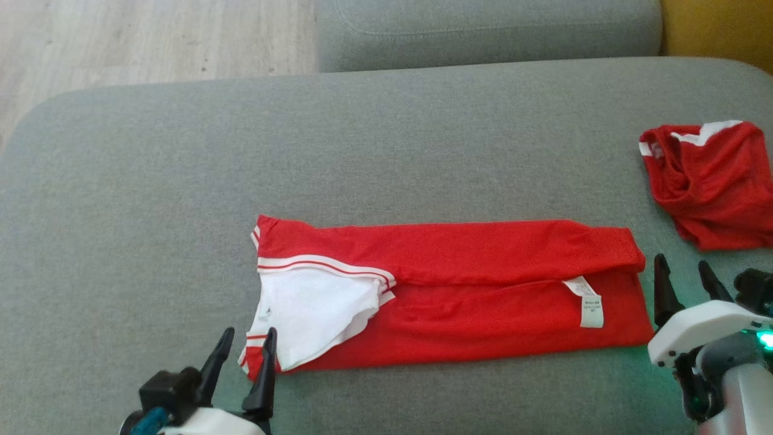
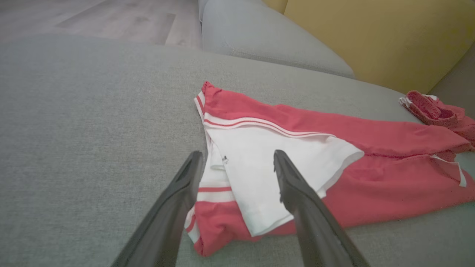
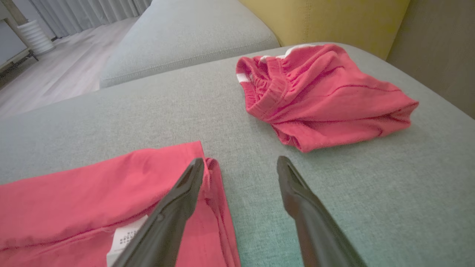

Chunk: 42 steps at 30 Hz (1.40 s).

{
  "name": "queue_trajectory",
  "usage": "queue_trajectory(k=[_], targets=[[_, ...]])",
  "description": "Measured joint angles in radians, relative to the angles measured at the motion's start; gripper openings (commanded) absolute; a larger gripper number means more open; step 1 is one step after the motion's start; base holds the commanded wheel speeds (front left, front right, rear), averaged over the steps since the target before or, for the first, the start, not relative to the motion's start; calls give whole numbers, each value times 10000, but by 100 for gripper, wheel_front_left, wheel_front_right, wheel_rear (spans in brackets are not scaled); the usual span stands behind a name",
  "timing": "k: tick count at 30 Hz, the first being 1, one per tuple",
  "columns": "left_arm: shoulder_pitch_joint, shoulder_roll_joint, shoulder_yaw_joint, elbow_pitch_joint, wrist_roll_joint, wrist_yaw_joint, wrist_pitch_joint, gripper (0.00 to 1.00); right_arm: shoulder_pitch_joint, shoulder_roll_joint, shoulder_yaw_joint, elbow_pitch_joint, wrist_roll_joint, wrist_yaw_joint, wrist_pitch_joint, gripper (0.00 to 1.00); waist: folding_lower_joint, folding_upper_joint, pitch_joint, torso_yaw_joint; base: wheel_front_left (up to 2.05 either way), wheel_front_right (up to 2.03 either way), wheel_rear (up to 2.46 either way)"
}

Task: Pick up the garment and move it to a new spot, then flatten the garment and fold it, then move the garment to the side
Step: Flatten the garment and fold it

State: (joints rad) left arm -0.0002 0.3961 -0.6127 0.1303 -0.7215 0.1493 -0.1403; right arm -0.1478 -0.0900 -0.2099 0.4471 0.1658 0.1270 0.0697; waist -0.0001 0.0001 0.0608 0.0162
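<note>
The garment (image 1: 471,284) is a red shirt with white sleeve and striped trim, folded lengthwise into a long band on the grey sofa seat (image 1: 181,181). It also fills the middle of the left wrist view as the garment (image 2: 334,155); its right end shows as the garment (image 3: 74,196). My left gripper (image 1: 249,345) stands open at the band's left end, fingers (image 2: 297,193) over the white sleeve, nothing held. My right gripper (image 1: 684,273) stands open just off the band's right end, one of its fingers (image 3: 185,189) above the red edge.
A second red garment (image 1: 712,181) lies crumpled at the seat's far right, also the second garment (image 3: 323,96). A grey cushion (image 1: 483,30) lies behind, a yellow cushion (image 3: 334,18) at the back right, wood floor (image 1: 121,36) at far left.
</note>
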Motion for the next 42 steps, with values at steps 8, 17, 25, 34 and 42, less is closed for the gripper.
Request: queue_trajectory(k=[8,17,25,34,42], targets=[[122,-15,407,-265,29,736,-387,100,-12,190,-128,-314,-127,0,357,100,0,0,-295,410,0,0,0],[547,6,640,-575,27,1074,-474,100,-163,188,-621,711,-775,0,809,100,0,0,-321,1132,0,0,0],[602,52,750,-723,27,1206,-564,100,-706,163,-1281,2462,-1335,0,817,100,1,0,-155,1523,0,0,0],[698,167,750,-830,50,1329,-589,100,-1090,192,-1127,3287,-1124,2,773,0,1,0,-386,1354,0,0,0],[739,242,692,-1018,130,1415,-545,100,-1085,-146,-907,3003,-621,2,702,0,1,0,-720,796,0,0,0]])
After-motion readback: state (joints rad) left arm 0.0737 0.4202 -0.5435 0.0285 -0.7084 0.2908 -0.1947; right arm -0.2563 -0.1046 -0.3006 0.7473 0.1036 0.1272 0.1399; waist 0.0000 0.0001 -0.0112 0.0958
